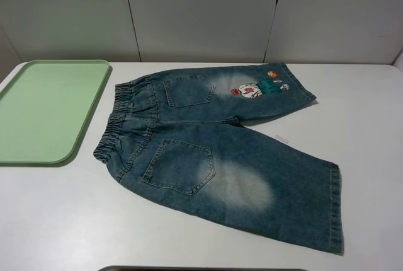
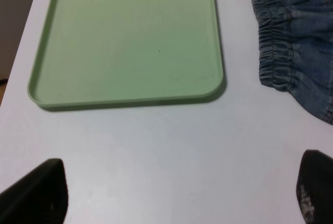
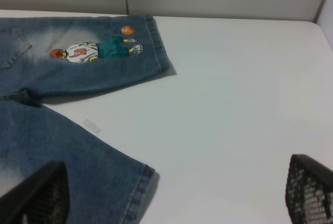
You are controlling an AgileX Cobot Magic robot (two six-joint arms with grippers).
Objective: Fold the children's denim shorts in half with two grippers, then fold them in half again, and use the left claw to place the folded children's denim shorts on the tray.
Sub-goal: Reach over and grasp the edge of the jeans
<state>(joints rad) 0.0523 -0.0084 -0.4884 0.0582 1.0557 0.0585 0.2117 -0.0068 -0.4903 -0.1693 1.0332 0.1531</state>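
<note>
The children's denim shorts (image 1: 220, 145) lie flat and unfolded in the middle of the white table, back pockets up, waistband toward the left and legs toward the right. A cartoon-figure patch (image 1: 258, 88) is on the far leg. The pale-green tray (image 1: 50, 110) sits bare at the far left. Neither gripper shows in the high view. In the left wrist view my left gripper (image 2: 182, 193) is open above bare table, short of the tray (image 2: 130, 41) and the waistband (image 2: 296, 36). In the right wrist view my right gripper (image 3: 174, 193) is open, one finger (image 3: 41, 195) over the near leg's cloth (image 3: 62, 146).
A small white tag (image 3: 92, 125) lies on the table between the two legs. Grey wall panels (image 1: 201, 12) stand behind the table's far edge. A dark curved edge (image 1: 201, 268) shows at the near table edge.
</note>
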